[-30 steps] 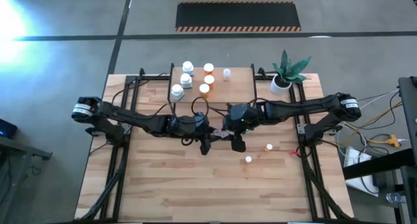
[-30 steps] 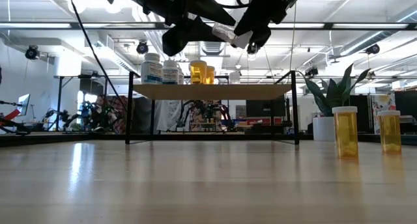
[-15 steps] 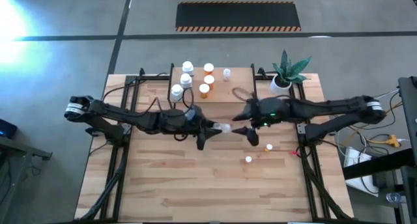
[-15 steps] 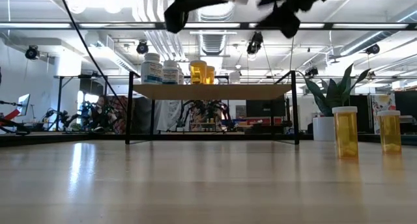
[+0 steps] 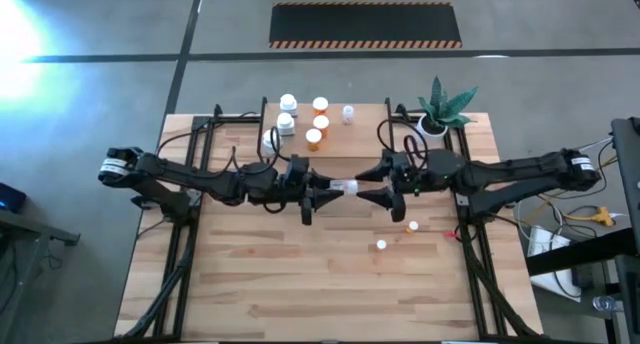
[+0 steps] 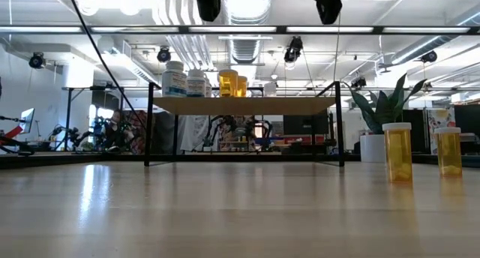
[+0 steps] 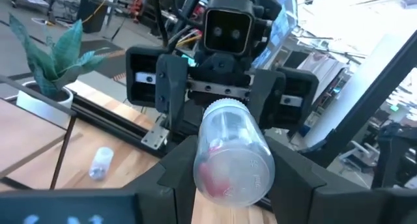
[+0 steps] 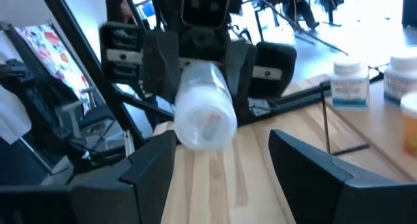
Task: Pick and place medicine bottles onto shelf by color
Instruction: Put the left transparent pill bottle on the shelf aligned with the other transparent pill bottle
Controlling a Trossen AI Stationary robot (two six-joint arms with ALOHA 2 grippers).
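Up over mid-table, the left gripper (image 5: 322, 189) is clamped on a clear bottle (image 5: 343, 189) lying level, its end pointing at the right gripper (image 5: 372, 188). That one faces it just beside, fingers (image 8: 153, 160) apart and off the bottle. Behind them the shelf (image 5: 372, 134) carries white bottles (image 5: 287, 104), orange bottles (image 5: 320, 105) and one small clear bottle (image 5: 348, 112); two more orange bottles (image 6: 397, 151) stand on the table (image 5: 300, 284).

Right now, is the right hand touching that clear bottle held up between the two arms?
Apart. The right wrist view shows the right hand open, with table visible between its fingers and the clear bottle, which the left hand grips.
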